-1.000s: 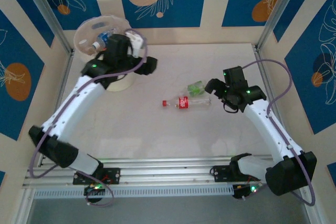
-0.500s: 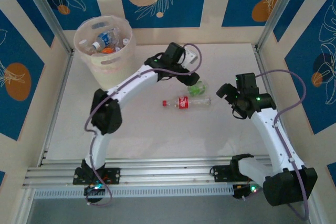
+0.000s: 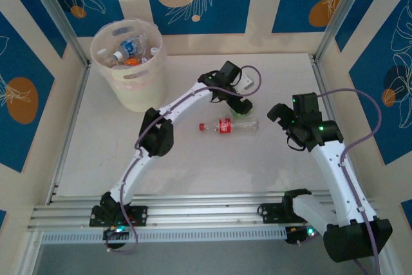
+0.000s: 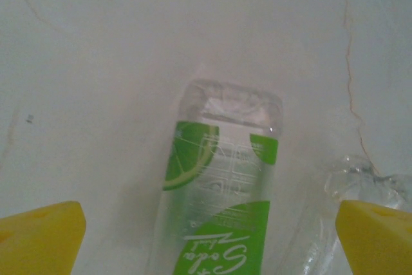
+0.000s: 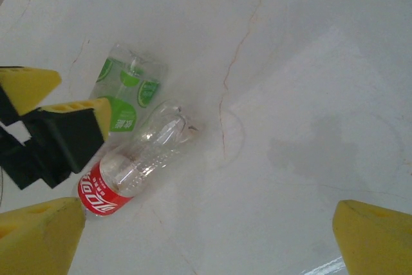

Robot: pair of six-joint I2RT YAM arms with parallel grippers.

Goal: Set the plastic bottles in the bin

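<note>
Top external view: you see the bin standing at the far left corner of the counter, with several bottles already inside it.
Loose bottles: you have two lying near the middle of the counter, well apart from the bin.
Green-label bottle: it lies on its side, clear with a lime-green label. In your left wrist view the green-label bottle sits between the yellow fingers, its flat base pointing away from the camera.
Red-label bottle: it lies on its side just beside the green one, on the nearer side, red cap pointing left. Whether the two touch, you cannot tell.
Left hand: it hangs low over the green-label bottle with its fingers spread wide, one on each side and bare counter showing in the left gap, the other bottle's clear plastic in the right. It holds nothing.
Right hand: it is just right of the two bottles, fingers wide and holding nothing. Your right wrist view shows the red-label bottle, the green-label bottle and the left hand.
</note>
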